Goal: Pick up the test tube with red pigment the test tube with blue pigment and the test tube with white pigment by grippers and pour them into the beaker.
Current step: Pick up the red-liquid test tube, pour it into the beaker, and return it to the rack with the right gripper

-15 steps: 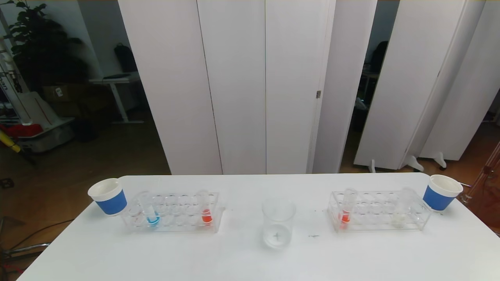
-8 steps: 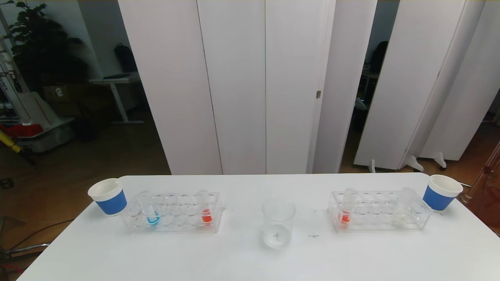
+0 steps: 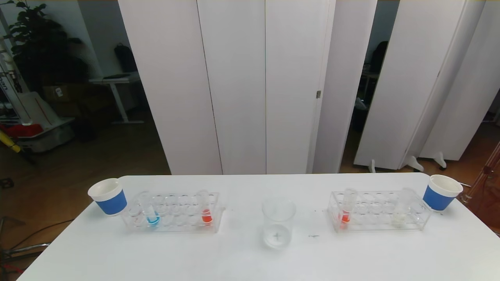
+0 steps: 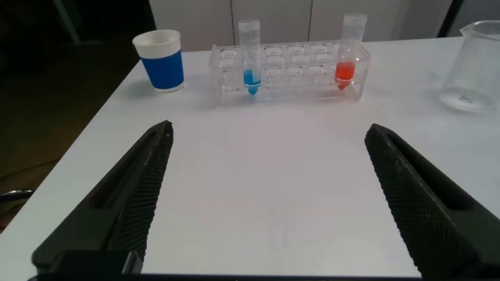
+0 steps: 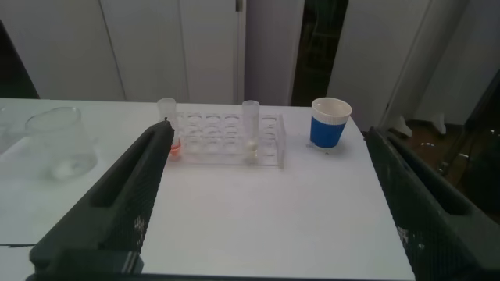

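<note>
Table (image 3: 242, 261), white, on which two clear racks, one beaker and two paper cups are set out. Left rack (image 3: 172, 212) is placed toward the robot's left and is seen to hold the test tube with blue pigment (image 3: 150, 212) near its outer end and a test tube with red pigment (image 3: 205, 210) at its inner end — both upright in their holes. Blue-sleeved cup (image 3: 108, 196) is stood just beside that rack's outer end. Beaker (image 3: 278, 222), clear glass, is placed upright between the two racks, apart from each. Right rack (image 3: 379, 214) is found to hold a second red-bottomed tube (image 3: 347, 208) at its inner end and the test tube with white pigment (image 3: 402, 210) toward its outer end, both upright. Second cup (image 3: 441, 192) is stood near that rack's outer end. Left gripper (image 4: 269, 195) is held over bare tabletop short of the left rack, fingers spread wide, nothing between them. Right gripper (image 5: 269, 195) is held likewise short of the right rack — fingers wide apart and empty.
</note>
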Controlling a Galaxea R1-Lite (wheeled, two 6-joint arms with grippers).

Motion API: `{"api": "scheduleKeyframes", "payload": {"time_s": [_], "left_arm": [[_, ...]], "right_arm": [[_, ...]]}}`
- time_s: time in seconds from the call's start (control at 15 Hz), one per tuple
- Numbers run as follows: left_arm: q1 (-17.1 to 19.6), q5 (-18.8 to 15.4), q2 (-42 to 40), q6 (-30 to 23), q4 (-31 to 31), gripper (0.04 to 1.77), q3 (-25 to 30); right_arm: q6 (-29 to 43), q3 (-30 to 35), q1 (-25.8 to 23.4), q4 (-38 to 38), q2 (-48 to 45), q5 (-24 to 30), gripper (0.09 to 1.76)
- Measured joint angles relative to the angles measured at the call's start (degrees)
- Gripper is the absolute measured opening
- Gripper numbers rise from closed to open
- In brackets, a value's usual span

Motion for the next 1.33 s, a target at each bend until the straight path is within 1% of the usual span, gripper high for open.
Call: {"api": "scheduleKeyframes", "payload": {"time_s": [0.2, 0.47, 0.73, 1.0, 1.33], "left_arm": [[0.0, 0.0, 0.0, 0.0, 0.0, 1.75, 0.0], [0.0, 0.0, 0.0, 0.0, 0.0, 1.75, 0.0], [0.0, 0.0, 0.0, 0.0, 0.0, 1.75, 0.0], [0.0, 0.0, 0.0, 0.0, 0.0, 1.75, 0.0], [0.0, 0.0, 0.0, 0.0, 0.0, 1.75, 0.0]], "right_arm": [[-0.5, -4.4, 0.5, -2.5, 7.5, -0.1, 1.75], [-0.7, -7.6, 0.6, -13.2, 20.6, -0.1, 1.75], [-1.1, -8.5, 2.2, -23.0, 33.6, -0.1, 1.75], [-0.9, -7.4, 4.4, -32.9, 45.9, -0.3, 1.75], [-0.6, -0.6, 8.6, -47.0, 58.7, -1.0, 1.75]]}}
